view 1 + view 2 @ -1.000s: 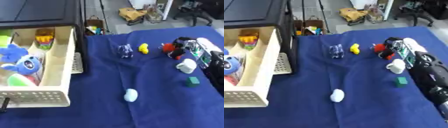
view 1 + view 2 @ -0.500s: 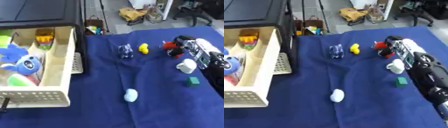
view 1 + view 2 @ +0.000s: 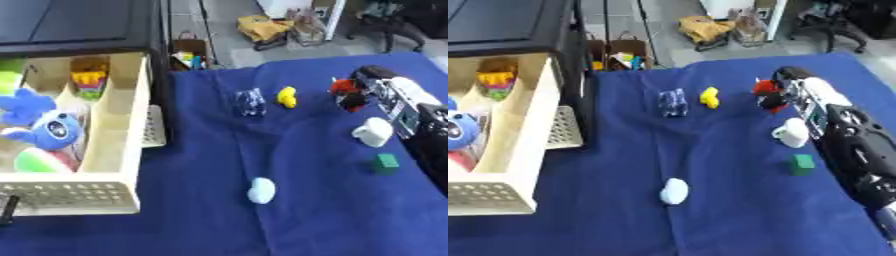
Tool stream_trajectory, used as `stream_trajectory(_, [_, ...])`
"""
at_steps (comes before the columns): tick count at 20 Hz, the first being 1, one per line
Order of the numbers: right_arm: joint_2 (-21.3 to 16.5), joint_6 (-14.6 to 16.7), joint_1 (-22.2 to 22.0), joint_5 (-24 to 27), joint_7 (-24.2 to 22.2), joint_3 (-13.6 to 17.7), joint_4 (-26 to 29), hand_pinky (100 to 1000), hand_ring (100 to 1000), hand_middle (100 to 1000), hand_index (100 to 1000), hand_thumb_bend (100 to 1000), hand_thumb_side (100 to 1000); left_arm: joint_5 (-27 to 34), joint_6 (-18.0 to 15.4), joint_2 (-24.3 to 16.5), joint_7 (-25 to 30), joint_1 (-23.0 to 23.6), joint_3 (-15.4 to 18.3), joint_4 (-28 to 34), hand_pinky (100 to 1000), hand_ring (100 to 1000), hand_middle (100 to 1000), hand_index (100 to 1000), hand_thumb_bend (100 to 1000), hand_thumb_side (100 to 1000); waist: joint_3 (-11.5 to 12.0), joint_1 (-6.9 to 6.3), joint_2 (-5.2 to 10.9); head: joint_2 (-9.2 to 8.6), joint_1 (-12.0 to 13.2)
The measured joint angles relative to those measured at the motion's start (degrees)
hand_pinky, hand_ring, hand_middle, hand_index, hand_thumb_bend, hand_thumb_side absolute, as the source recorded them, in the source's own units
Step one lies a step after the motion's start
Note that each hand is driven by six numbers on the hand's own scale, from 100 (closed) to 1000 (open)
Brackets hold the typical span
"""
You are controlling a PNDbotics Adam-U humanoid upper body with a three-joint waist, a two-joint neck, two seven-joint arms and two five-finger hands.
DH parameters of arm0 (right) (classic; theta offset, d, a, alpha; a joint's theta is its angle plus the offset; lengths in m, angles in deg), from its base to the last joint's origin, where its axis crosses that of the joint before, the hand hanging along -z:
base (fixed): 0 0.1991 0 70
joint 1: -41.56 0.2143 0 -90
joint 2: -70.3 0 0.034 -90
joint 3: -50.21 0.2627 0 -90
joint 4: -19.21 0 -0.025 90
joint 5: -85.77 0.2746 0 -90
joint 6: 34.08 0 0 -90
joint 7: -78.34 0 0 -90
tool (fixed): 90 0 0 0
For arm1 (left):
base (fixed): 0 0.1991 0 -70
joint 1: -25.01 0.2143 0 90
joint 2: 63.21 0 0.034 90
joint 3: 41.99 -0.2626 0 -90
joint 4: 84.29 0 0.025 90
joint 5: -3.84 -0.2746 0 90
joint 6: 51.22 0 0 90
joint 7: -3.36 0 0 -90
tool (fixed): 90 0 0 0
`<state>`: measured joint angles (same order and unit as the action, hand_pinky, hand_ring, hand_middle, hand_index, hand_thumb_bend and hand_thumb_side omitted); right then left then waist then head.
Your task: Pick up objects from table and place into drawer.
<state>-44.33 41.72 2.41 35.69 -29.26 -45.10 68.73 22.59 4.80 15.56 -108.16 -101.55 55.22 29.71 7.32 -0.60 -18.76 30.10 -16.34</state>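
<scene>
Your right hand [image 3: 791, 86] reaches in from the right edge, its dark fingertips at the red object [image 3: 766, 93] near the far right of the blue worktop [image 3: 710, 200]; whether the fingers have closed on it, you cannot tell. That object lies just to the hand's left, toward the yellow duck [image 3: 709, 96], and the open drawer [image 3: 118, 145] sits well apart at the far left, so any carry crosses the whole cloth. Your left hand shows in neither view. Only the right eye view shows the full forearm beside the white cup [image 3: 791, 133].
</scene>
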Motion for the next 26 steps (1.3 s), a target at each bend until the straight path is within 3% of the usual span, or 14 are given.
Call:
stream_trajectory(11, [-2.3, -1.0, -0.8, 0.2, 0.8, -1.6, 8.1, 776, 792, 426, 581, 100, 476, 0.0, 0.0, 0.0, 0.0, 0.0, 0.0, 0.0, 360, 481, 566, 712, 174, 985, -0.8, 0.46, 0.67, 0.01, 0.8])
stream_trajectory(16, [-5.6, 0.9, -1.2, 1.2, 2.0, -2.1, 13.7, 775, 791, 425, 580, 100, 491, 0.1, 0.0, -0.1, 0.0, 0.0, 0.0, 0.0, 362, 482, 566, 712, 175, 983, -1.1, 0.95, 1.40, 0.02, 1.6])
stream_trajectory(26, [-8.9, 3.3, -1.0, 5.7, 3.7, -3.2, 26.6, 765, 786, 431, 572, 100, 517, 0.4, 0.1, -0.4, 0.2, 0.0, 0.0, 0.0, 372, 488, 564, 712, 182, 979, -1.5, 1.87, 3.05, 0.14, 3.5])
